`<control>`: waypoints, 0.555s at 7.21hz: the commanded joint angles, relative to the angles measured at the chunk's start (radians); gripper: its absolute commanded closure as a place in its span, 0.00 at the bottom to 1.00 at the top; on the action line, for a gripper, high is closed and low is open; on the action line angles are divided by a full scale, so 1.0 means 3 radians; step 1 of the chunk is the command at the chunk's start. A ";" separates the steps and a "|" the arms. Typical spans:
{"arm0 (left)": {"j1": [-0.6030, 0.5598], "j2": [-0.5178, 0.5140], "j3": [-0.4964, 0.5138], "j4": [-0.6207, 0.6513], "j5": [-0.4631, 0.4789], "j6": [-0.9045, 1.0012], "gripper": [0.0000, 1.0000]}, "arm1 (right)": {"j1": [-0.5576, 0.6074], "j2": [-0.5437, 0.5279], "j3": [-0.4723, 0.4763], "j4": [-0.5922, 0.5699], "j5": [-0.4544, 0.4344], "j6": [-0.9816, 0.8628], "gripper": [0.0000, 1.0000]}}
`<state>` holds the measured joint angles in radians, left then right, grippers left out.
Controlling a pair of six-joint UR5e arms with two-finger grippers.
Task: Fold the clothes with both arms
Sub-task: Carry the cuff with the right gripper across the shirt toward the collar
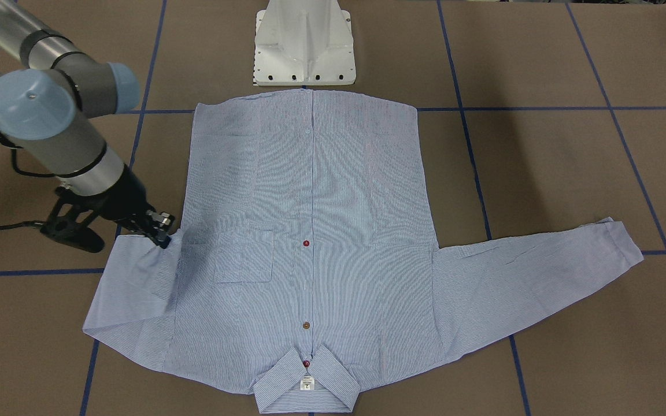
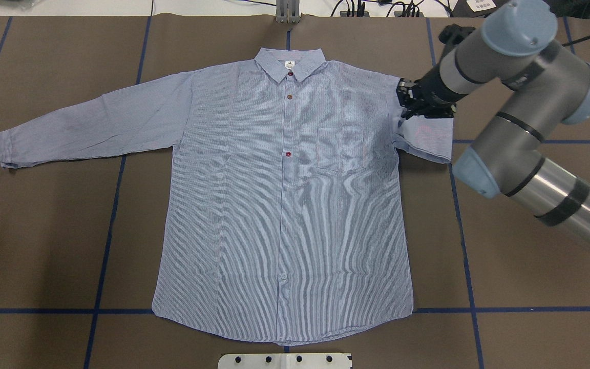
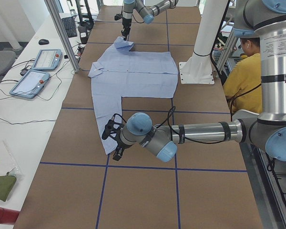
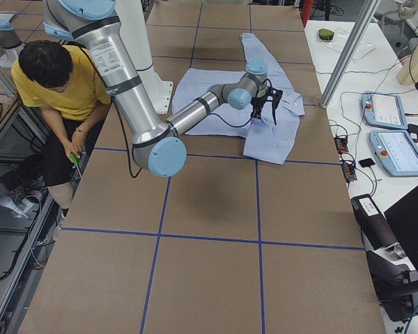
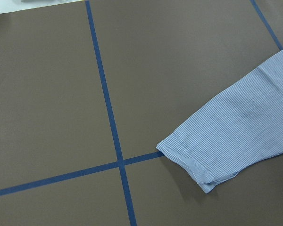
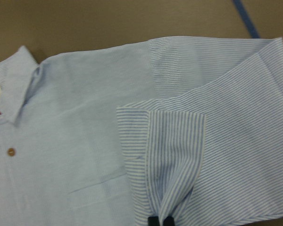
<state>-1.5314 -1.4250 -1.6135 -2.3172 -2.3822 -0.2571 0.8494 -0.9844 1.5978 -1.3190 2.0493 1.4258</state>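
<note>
Shirt: the shirt (image 2: pixel 285 205) lies front up and buttoned on the table (image 2: pixel 44 230), straight ahead of the base (image 1: pixel 304 46). Its hem is the edge just beside the base, and its collar (image 2: pixel 290 64) is the edge farthest from it.
Pocket: the pocket (image 2: pixel 341 148) is on the chest, on the base's right side of the button row.
Outstretched sleeve: the outstretched sleeve (image 2: pixel 90 123) is spread flat out to the base's left. Its flat cuff (image 5: pixel 188 160) touches a blue tape line (image 5: pixel 108 117) near a crossing.
Folded sleeve: the folded sleeve (image 2: pixel 425 143), on the base's right, is doubled back on itself. Its raised cuff (image 6: pixel 174 141) is lifted above the layer under it.
Right gripper: the right gripper (image 2: pixel 406 108) is ahead of the base and to its right, at the shirt's shoulder. Its fingertips (image 6: pixel 160 220) are pinched together on the raised cuff, and the cloth tents up into them.
Left gripper: the left gripper (image 3: pixel 112 139) hangs well above the table, well to the base's left, by the end of the outstretched sleeve. It shows only from the side, so I cannot tell how far apart its fingers are.
Person: a person (image 4: pixel 56 76) in a yellow top sits behind the base.
</note>
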 commanded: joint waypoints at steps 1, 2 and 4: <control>0.0001 0.0000 -0.0001 -0.0002 0.0000 -0.0002 0.01 | -0.0294 0.0804 -0.0476 -0.0124 -0.0437 0.0349 1.00; 0.0001 0.0005 -0.0001 -0.0002 0.0000 -0.0002 0.01 | -0.0442 0.1171 -0.0808 -0.0098 -0.0662 0.0366 1.00; 0.0001 0.0005 -0.0006 -0.0002 0.0000 -0.0002 0.01 | -0.0663 0.1486 -0.1336 0.0359 -0.0960 0.0574 1.00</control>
<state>-1.5309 -1.4238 -1.6148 -2.3178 -2.3823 -0.2577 0.6891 -0.5957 1.2864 -1.3007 1.8183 1.5610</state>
